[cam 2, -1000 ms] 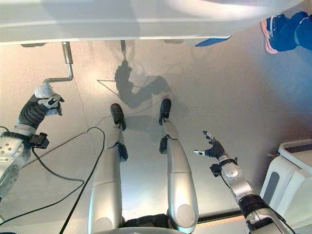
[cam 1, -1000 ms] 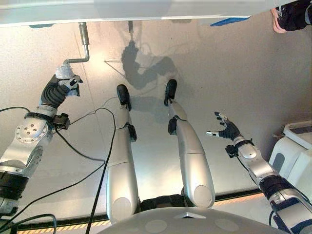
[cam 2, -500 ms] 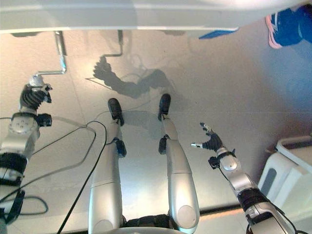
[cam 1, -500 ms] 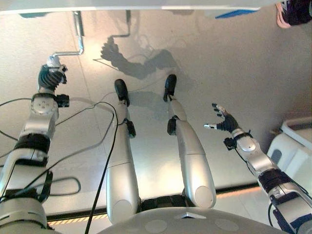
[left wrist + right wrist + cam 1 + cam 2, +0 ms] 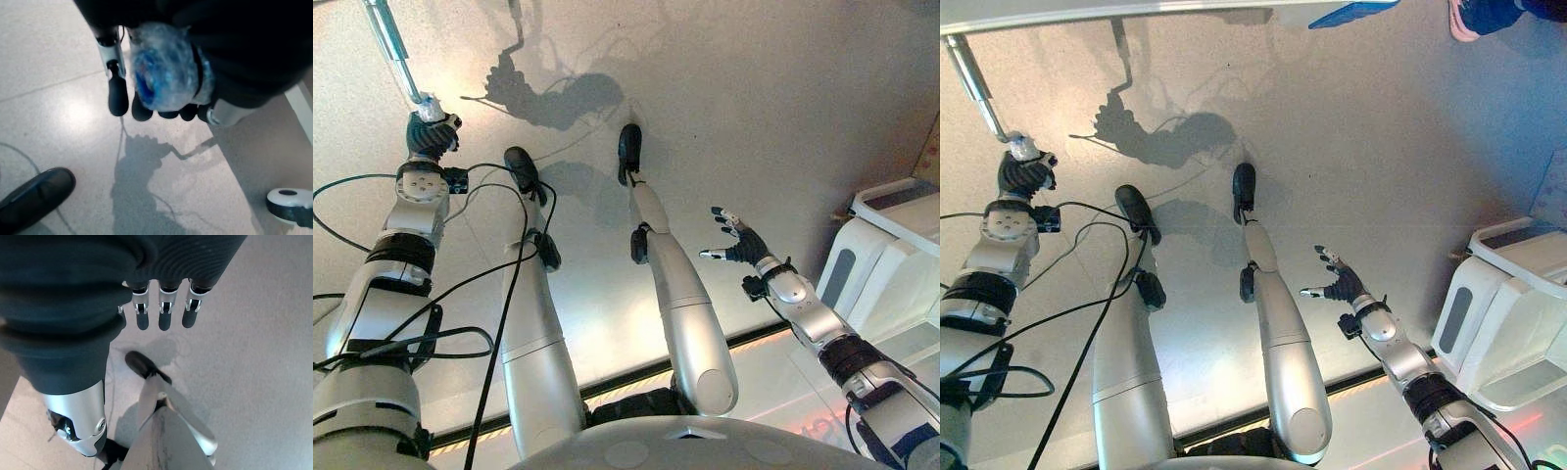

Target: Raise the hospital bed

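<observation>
The bed's metal crank [image 5: 395, 51] slants down from the top left to a handle wrapped in clear plastic [image 5: 428, 105]. My left hand [image 5: 430, 137] is shut on that handle at the end of an outstretched arm. In the left wrist view the wrapped handle [image 5: 164, 73] sits inside the curled fingers [image 5: 118, 95]. The bed's pale frame edge [image 5: 1048, 12] runs along the top. My right hand [image 5: 736, 246] hangs open over the floor at the right, fingers [image 5: 164, 317] spread and holding nothing.
A white cabinet-like unit [image 5: 1508, 308] stands on the floor at the right. A person's shoe [image 5: 1474, 14] and a blue object [image 5: 1347, 12] show at the top right. A bed caster wheel [image 5: 291, 206] rests on the floor near the left hand.
The left hand has swung the crank round: its arm lay level and now slants up to the left, with my left arm stretched out. The camera has shifted. The right hand stays open.
</observation>
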Tool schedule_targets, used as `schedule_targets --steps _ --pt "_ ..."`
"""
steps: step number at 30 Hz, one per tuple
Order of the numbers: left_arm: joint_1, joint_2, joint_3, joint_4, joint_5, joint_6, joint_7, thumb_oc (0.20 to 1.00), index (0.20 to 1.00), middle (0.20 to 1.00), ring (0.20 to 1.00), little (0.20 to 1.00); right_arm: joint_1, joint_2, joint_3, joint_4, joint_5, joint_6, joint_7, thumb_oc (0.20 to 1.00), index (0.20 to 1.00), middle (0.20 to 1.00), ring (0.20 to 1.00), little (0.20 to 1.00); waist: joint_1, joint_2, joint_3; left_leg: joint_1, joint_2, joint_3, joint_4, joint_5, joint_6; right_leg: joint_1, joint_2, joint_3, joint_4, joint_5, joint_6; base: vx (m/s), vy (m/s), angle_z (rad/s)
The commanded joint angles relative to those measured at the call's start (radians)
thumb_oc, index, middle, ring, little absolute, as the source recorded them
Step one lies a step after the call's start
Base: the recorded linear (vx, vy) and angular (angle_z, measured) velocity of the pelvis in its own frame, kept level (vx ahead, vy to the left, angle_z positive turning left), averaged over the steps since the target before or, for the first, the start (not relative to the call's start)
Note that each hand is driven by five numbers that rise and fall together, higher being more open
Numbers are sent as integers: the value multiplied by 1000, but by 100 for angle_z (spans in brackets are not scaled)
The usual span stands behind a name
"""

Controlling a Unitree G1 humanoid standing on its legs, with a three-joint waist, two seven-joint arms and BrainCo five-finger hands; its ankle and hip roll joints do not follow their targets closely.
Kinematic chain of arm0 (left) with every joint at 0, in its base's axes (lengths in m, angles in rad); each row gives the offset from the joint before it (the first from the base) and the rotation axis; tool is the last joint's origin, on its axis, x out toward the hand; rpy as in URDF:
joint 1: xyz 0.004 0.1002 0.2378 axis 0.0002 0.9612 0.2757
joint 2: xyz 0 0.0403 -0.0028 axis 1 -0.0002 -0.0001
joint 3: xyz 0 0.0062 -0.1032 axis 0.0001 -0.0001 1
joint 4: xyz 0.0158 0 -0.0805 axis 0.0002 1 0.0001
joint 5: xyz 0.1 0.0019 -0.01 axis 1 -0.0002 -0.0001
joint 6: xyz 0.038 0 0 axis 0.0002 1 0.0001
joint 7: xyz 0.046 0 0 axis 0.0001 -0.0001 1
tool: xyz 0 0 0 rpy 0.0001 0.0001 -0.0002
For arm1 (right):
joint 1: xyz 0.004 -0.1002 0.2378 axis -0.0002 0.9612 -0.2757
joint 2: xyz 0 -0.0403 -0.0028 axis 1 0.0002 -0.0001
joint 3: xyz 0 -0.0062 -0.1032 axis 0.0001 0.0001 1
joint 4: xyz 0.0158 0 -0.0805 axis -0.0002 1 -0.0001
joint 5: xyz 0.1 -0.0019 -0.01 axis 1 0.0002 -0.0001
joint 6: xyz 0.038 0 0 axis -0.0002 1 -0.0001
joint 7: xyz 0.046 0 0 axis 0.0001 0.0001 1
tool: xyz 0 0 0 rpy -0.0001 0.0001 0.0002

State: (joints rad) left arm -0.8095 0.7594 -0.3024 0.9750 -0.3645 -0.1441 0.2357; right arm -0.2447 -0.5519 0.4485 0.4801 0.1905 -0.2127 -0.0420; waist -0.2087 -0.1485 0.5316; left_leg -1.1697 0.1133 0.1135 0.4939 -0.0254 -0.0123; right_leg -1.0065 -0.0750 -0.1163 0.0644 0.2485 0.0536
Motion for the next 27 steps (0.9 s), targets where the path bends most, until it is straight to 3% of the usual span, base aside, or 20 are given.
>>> schedule_targets --steps 1,9,10,16,22,23,27 --pt "-52 30 -32 23 57 36 17 200 200 200 200 200 9 -2 29 -45 26 -14 -10 1000 1000 1000 1000 1000 -6 -74 -12 85 -52 48 -49 -39 -10 2 -60 37 32 -33 132 0 0 0" --pt "-53 29 -33 22 58 37 18 200 200 200 200 200 9 -2 29 -45 26 -14 -10 1000 1000 1000 1000 1000 -5 -74 -12 86 -51 49 -48 -40 -10 2 -59 39 33 -33 132 0 -47 -1" --pt "8 -126 -209 -422 48 -28 -24 200 200 200 200 200 -41 0 47 -20 -25 12 -40 1000 1000 1000 1000 1000 -29 -53 -12 141 -39 84 -99 -12 -20 -6 -28 64 60 -43 122 -6 -428 1" --pt "95 -84 -222 -712 -84 -79 -81 200 200 200 200 200 -5 -26 8 -26 -45 15 -41 1000 1000 1000 1000 1000 -24 -22 -12 220 -33 74 -181 41 -41 27 -9 45 82 -69 115 -15 -223 -1" --pt "154 -46 -196 -821 -112 -90 -108 200 200 200 200 200 29 -34 -24 -21 -53 12 -37 1000 1000 1000 1000 1000 -14 9 -12 252 -26 63 -204 62 -52 35 -4 32 128 -99 101 -15 -112 -12" --pt "210 -13 -162 -900 -152 -109 -127 200 200 200 200 200 54 -40 -48 -17 -58 10 -33 1000 1000 1000 1000 1000 0 29 -12 273 -28 56 -227 79 -59 50 -3 23 133 -109 95 -19 -102 -2" --pt "293 42 -103 -1001 -190 -119 -144 200 200 200 200 200 81 -43 -68 -13 -61 5 -31 1000 1000 1000 1000 1000 10 43 -12 299 -33 47 -262 101 -63 68 -4 8 131 -113 92 -12 -72 9"
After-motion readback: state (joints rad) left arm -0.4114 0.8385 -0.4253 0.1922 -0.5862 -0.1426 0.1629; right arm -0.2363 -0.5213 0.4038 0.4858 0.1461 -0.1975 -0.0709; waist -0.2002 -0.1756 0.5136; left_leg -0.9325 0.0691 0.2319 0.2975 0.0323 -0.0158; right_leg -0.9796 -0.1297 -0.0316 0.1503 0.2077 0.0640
